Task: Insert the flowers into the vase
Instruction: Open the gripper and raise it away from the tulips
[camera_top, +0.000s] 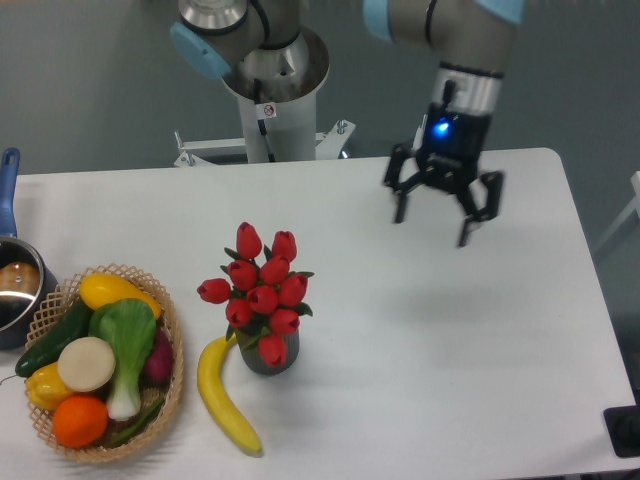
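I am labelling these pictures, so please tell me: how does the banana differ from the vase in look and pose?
The banana is yellow, long and curved; the vase is dark grey and cylindrical. The banana lies flat on the table; the vase stands upright. The vase holds the flowers; the banana holds nothing. Both rest on the table, close together.
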